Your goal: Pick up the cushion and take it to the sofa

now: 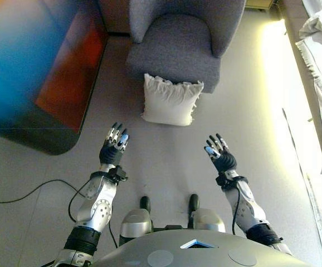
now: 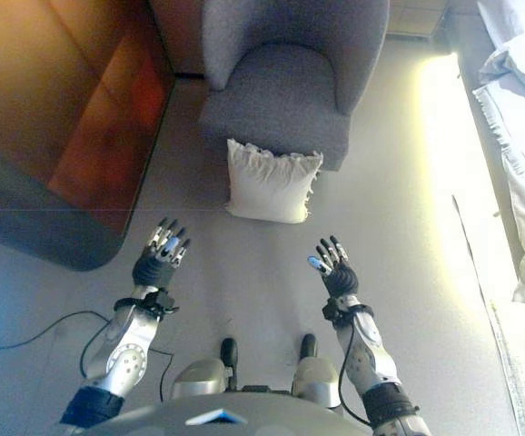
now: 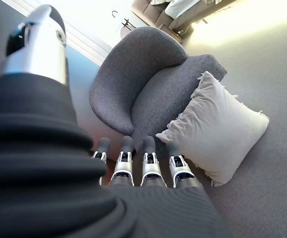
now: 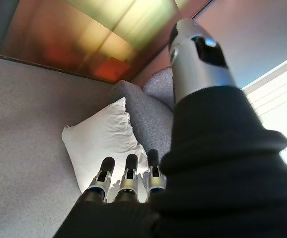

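The white cushion [image 1: 171, 100] leans on the floor against the grey chair [image 1: 177, 44], likely soft and light, best squeezed at both side edges by the left hand [image 1: 113, 146] and right hand [image 1: 219, 153], both open and empty.

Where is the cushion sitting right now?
The white cushion stands on the floor, leaning against the front of the grey armchair, ahead of and between the open left hand and right hand; neither touches it.

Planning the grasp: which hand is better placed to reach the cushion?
Neither clearly: the cushion leans on the armchair, centred between the open left hand and right hand. Use both.
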You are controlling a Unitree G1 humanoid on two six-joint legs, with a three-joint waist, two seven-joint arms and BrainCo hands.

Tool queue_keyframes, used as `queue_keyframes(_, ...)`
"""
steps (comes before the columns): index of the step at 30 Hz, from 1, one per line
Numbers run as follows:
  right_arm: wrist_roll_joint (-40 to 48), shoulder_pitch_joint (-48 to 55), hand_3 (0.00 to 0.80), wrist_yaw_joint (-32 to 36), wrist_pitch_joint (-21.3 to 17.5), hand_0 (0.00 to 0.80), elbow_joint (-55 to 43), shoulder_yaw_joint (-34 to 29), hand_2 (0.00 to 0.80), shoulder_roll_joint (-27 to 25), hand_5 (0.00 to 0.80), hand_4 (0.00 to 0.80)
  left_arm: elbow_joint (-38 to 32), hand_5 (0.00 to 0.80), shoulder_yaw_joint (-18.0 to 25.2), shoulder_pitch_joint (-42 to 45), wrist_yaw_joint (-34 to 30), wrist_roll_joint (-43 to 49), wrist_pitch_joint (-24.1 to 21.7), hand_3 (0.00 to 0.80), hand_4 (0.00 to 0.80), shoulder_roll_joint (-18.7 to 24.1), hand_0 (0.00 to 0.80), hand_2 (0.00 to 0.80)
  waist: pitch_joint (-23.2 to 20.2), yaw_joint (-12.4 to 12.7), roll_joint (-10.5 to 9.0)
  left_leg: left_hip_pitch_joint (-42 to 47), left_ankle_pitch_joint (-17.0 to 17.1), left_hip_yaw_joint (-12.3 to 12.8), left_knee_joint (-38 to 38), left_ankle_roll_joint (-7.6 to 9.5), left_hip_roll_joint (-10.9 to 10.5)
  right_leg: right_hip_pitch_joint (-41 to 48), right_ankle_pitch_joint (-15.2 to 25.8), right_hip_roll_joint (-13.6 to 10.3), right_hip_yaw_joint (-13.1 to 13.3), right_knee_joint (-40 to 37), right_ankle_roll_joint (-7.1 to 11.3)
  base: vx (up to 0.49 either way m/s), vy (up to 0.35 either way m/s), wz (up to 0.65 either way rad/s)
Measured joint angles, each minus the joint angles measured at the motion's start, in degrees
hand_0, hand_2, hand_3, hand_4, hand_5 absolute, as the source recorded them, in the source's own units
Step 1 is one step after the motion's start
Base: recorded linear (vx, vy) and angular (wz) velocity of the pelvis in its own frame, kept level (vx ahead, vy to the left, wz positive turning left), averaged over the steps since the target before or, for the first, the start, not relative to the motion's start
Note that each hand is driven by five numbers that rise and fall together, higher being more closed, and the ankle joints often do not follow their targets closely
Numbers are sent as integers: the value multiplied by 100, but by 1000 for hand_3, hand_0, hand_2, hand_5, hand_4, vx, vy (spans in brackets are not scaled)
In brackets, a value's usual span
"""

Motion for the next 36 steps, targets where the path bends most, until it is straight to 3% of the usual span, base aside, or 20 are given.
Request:
queue_keyframes(25,0,118,0,-2,4,0,-13,3,0,15,0,0,-7,0,25,178,-150,0,-3,0,0,-12,0,0,-4,-2,8,86,-6,14,-2,-5,-2,84,2,-2,2,0,-4,14,9,0)
queue_keyframes(36,5,274,0,207,62,0,-31,15,0,1,0,0,-24,0,321,395,-160,-7,-89,0,0,10,0,0,-8,0,0,39,-39,288,74,15,-43,-192,7,-18,254,236,-7,13,69,-13)
